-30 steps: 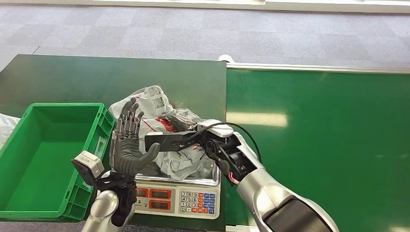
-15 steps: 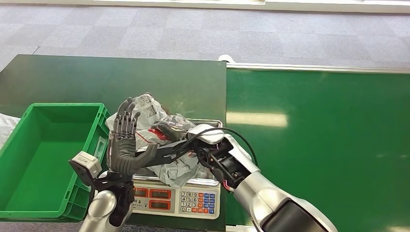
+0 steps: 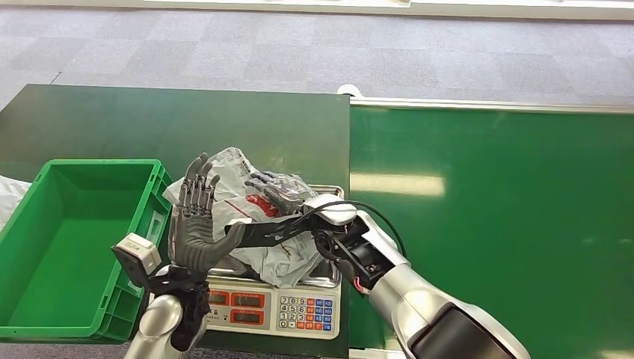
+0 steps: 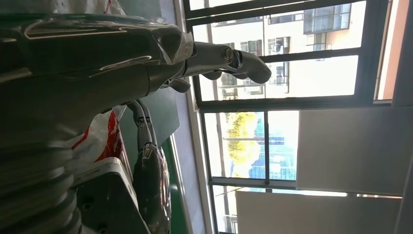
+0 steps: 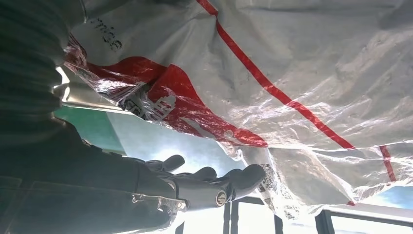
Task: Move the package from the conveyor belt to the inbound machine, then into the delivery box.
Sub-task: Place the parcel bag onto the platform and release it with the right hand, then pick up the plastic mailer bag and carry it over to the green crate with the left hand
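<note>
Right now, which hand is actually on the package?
The right hand: its dark fingers lie over the top of the package on the scale. The left hand stands upright beside it, palm facing it, fingers spread.

open green crate (image 3: 67,232) left of scale (image 3: 273,303), raised left hand (image 3: 196,224) between them, bare belt (image 3: 493,224) right

The package (image 3: 258,217) is a crinkled, glossy grey plastic mailer bag with red print, creased and shiny all over. The scale (image 3: 273,305) beneath it has a polished metal pan. The crate (image 3: 45,247) is smooth green moulded plastic. The conveyor belt (image 3: 493,224) looks like smooth green rubber with a soft sheen.
</note>
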Controlling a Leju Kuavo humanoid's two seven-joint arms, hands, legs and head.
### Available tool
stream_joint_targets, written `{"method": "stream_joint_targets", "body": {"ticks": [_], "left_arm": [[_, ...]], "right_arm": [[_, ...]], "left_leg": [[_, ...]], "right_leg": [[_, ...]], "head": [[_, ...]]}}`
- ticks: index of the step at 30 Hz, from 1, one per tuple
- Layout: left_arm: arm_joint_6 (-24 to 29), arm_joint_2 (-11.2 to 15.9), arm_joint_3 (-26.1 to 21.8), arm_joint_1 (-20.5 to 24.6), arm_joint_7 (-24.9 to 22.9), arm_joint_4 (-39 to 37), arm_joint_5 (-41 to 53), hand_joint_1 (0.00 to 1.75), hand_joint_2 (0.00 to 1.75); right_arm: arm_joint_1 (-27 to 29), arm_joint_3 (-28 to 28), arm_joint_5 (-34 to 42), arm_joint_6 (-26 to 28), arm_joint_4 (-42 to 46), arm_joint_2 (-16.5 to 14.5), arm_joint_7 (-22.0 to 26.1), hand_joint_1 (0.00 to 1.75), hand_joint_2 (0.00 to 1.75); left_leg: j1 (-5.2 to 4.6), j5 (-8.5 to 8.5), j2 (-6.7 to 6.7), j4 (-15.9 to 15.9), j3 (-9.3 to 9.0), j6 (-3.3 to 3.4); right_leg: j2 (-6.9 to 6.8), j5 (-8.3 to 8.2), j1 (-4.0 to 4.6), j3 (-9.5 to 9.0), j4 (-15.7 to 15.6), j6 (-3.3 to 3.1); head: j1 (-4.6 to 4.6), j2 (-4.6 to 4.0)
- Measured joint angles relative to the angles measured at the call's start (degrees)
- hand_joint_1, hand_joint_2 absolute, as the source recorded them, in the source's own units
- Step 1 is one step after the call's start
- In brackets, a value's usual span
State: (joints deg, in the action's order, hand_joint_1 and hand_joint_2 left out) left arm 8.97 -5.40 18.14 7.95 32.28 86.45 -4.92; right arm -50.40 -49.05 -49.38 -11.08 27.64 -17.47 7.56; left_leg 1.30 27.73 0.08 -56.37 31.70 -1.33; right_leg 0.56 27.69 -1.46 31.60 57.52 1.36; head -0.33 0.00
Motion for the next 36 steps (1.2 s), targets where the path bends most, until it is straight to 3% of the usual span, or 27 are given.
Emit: {"method": "stream_joint_targets", "body": {"ticks": [8, 13, 18, 22, 25, 27, 31, 36], "left_arm": [[0.1, 0.2, 0.0, 0.0, 0.1, -0.6, 0.0, 0.00, 1.75], [0.2, 0.6, -0.1, -0.4, 0.4, -0.4, -0.1, 0.00, 1.75], [1.1, 1.9, -0.5, -3.7, 1.7, 1.2, -0.2, 0.00, 1.75], [1.2, 2.5, -0.9, -5.5, 2.3, 2.0, -0.2, 0.00, 1.75], [1.5, 2.7, -1.1, -6.3, 2.5, 2.5, -0.1, 0.00, 1.75], [2.1, 2.7, -1.3, -7.2, 2.6, 3.2, 0.0, 0.00, 1.75], [2.2, 3.6, -2.0, -9.5, 2.8, 4.6, 0.1, 0.00, 1.75], [0.5, 4.7, -0.8, -9.3, 2.6, 4.4, 2.7, 0.00, 1.75]], "right_arm": [[-0.5, 0.1, 1.5, 0.1, -0.2, 0.1, 0.6, 0.00, 1.75], [-0.2, 2.0, 6.6, 2.0, 1.7, 1.1, 4.7, 0.00, 1.75], [4.2, 8.1, 13.4, 8.1, 13.3, 4.7, 9.9, 0.00, 1.75], [7.6, 11.9, 14.4, 9.0, 21.6, 7.0, 10.5, 0.00, 1.75], [10.4, 14.2, 15.3, 13.5, 26.5, 7.9, 12.3, 0.00, 1.75], [14.2, 16.7, 17.2, 19.8, 32.0, 8.7, 15.1, 0.00, 1.75], [27.1, 23.8, 21.4, 33.8, 49.5, 11.5, 23.0, 0.00, 1.75], [43.2, 30.3, 21.6, 43.4, 66.3, 12.8, 28.3, 0.00, 1.75]], "left_leg": [[0.00, 0.00, 0.00, 0.0, 0.00, 0.00], [0.00, 0.00, -0.01, 0.0, 0.00, 0.00], [0.00, 0.01, -0.03, 0.0, 0.03, 0.00], [0.00, 0.02, 0.00, 0.0, 0.07, 0.00], [0.00, 0.01, -0.02, 0.0, 0.05, 0.00], [0.01, 0.01, -0.09, 0.0, 0.03, -0.01], [-0.01, 0.07, -0.37, 0.0, 0.17, -0.01], [-0.02, 0.12, -0.34, 0.0, 0.32, -0.02]], "right_leg": [[0.00, 0.00, 0.00, -0.01, 0.0, 0.00], [0.00, 0.00, 0.00, -0.01, 0.0, 0.00], [-0.01, 0.01, 0.00, 0.02, 0.0, 0.00], [-0.01, 0.01, 0.00, 0.06, 0.0, 0.00], [-0.03, 0.01, 0.00, 0.07, 0.0, 0.00], [-0.13, 0.03, 0.00, 0.05, 0.0, 0.00], [-0.32, 0.10, -0.01, 0.07, 0.0, 0.03], [-0.33, 0.11, -0.02, 0.23, -0.1, 0.01]], "head": [[0.01, 0.00], [0.01, 0.00], [0.01, 0.00], [0.01, 0.00], [-0.01, 0.00], [-0.01, 0.00], [0.02, 0.00], [0.00, 0.00]]}}
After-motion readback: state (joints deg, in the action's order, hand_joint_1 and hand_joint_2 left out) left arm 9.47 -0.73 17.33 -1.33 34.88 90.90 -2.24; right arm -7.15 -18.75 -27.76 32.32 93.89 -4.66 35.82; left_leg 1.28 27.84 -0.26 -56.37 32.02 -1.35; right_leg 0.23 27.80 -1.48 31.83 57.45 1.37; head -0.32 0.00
